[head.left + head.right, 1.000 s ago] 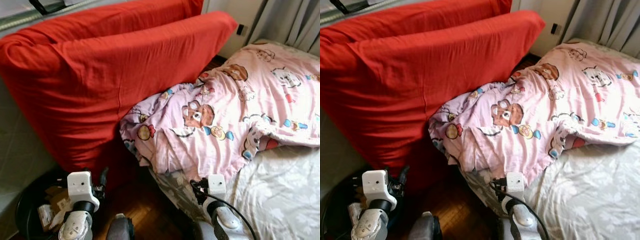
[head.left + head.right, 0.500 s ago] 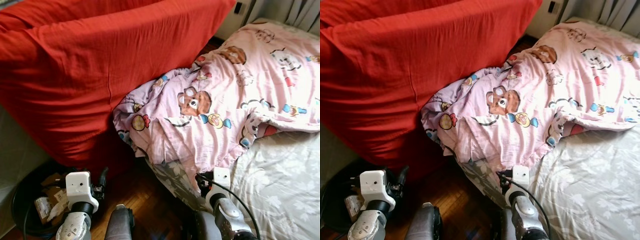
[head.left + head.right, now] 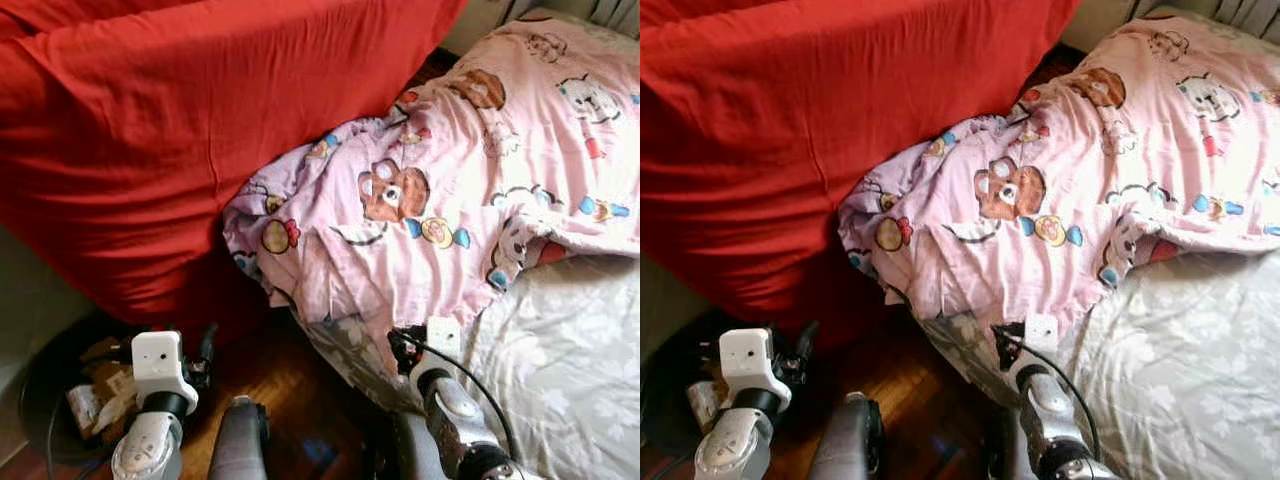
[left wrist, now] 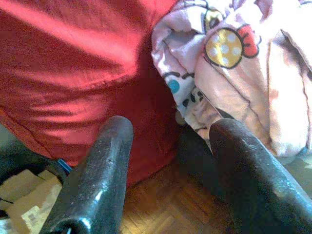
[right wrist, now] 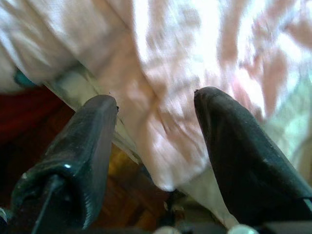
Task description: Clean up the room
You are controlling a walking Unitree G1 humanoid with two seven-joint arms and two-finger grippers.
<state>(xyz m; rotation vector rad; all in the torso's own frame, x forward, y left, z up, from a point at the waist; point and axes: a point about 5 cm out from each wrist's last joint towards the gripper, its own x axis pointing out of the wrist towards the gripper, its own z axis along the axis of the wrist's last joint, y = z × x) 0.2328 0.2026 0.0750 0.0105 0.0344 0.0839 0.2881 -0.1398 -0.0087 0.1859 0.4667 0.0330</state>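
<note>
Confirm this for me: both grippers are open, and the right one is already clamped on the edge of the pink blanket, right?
Not quite. The right gripper is open, as is the left gripper, but it is not clamped on anything. The right wrist view shows its fingers spread wide with the pink blanket beyond them, not pinched between them.
</note>
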